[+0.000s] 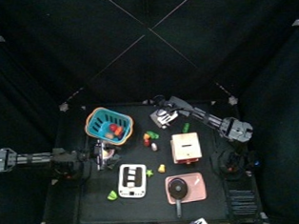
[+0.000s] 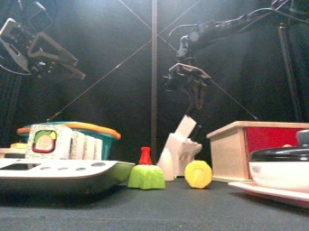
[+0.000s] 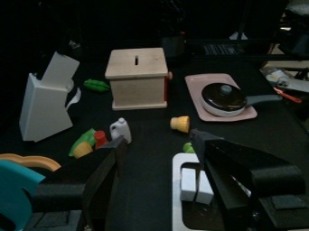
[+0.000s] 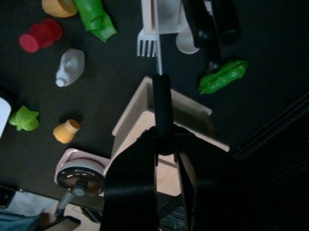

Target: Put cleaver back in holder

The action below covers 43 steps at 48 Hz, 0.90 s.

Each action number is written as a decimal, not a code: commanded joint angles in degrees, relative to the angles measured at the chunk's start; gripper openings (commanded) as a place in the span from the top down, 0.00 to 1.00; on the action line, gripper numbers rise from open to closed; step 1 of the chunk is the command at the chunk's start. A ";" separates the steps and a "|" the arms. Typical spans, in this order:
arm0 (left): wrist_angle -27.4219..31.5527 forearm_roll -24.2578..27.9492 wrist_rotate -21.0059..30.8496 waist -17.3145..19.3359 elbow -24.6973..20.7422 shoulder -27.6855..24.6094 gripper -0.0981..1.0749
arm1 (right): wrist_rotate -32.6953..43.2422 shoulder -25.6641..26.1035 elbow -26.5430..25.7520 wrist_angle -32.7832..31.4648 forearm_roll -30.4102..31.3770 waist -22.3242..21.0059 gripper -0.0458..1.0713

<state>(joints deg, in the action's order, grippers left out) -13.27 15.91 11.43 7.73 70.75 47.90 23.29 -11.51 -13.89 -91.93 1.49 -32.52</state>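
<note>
The whitish holder (image 2: 179,159) stands upright behind the toy vegetables, just right of the teal basket; it also shows in the top view (image 1: 163,116) and the left wrist view (image 3: 40,108). The pale cleaver (image 2: 187,126) sticks up slanted out of its top, as the left wrist view (image 3: 60,67) confirms. My right gripper (image 2: 187,83) is closed around the cleaver's black handle, holding it. My left gripper (image 3: 169,171) is wide open over the table's left front, well away from the holder.
A teal basket (image 1: 108,123) stands at the back left. The white-and-tan box (image 1: 184,147) is right of centre. A pan on a pink plate (image 1: 183,188) and a flat white board (image 1: 131,180) lie in front. Small toy vegetables (image 2: 147,176) are scattered between them.
</note>
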 commanded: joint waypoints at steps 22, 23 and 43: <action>-0.18 -0.09 -0.09 0.18 -0.70 -0.18 0.12 | -0.18 0.62 -2.55 0.35 4.48 -0.09 0.33; -0.18 -0.09 -0.09 0.18 -0.70 -0.18 0.12 | -0.09 0.44 -2.64 0.35 4.48 0.00 0.33; -0.18 0.00 -0.09 0.18 -0.62 -0.18 0.12 | -0.53 -0.44 -5.45 0.26 4.39 0.97 0.32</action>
<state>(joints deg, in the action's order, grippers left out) -13.27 15.91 11.43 7.82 71.02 47.90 22.85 -13.27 -17.05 -91.76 5.80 -31.82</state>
